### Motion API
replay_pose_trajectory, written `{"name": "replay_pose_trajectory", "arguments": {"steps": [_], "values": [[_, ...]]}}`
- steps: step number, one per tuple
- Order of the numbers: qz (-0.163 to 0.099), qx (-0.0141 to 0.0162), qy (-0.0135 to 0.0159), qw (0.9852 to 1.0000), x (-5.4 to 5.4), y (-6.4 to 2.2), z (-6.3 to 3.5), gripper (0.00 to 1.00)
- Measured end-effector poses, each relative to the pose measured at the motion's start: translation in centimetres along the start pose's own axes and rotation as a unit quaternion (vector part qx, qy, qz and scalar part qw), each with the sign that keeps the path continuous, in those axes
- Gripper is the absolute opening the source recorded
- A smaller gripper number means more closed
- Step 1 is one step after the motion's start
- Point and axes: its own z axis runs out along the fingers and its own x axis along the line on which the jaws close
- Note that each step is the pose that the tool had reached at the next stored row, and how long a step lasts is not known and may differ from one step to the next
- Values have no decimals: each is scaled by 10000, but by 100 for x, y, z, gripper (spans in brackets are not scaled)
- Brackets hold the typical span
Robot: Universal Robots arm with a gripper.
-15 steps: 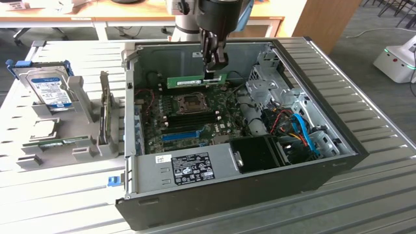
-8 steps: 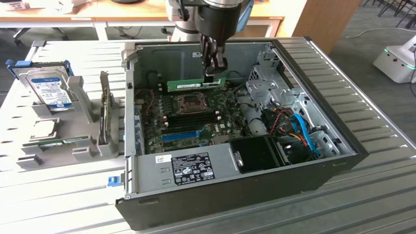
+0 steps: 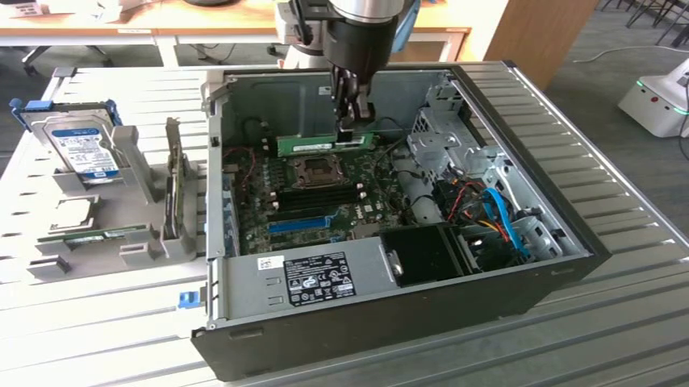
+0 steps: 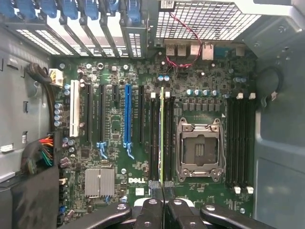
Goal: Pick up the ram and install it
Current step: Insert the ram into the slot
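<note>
The ram (image 3: 323, 143) is hanging upper centre of the exterior frame, just over the motherboard (image 3: 323, 193); my pincer (image 3: 353, 131) is gripping it near one end. I'm judging it light, stiff, thin, fragile: pinch the flat faces, keep off the contacts.

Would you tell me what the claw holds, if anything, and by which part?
The claw grips the ram stick by its upper edge, near its end on the exterior view's right.

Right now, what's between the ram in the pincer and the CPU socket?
In the wrist view, a black memory slot runs between the ram, held edge-on by the shut pincer, and the CPU socket.
</note>
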Motion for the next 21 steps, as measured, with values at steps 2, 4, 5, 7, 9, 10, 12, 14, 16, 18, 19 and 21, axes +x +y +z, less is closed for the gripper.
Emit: {"name": "replay_pose_trajectory", "arguments": {"steps": [2, 4, 5, 7, 9, 10, 12, 14, 16, 18, 19, 21], "values": [[0, 0, 0, 10000, 1, 0, 27, 12], [0, 0, 0, 10000, 2, 0, 54, 12], [0, 0, 0, 10000, 2, 0, 68, 12], [0, 0, 0, 10000, 3, 0, 95, 12], [0, 0, 0, 10000, 4, 0, 123, 12], [0, 0, 0, 10000, 4, 0, 136, 12], [0, 0, 0, 10000, 5, 0, 164, 12], [0, 0, 0, 10000, 6, 0, 192, 12], [0, 0, 0, 10000, 7, 0, 218, 12], [0, 0, 0, 10000, 8, 0, 243, 12], [0, 0, 0, 10000, 8, 0, 255, 12], [0, 0, 0, 10000, 9, 0, 281, 12]]}}
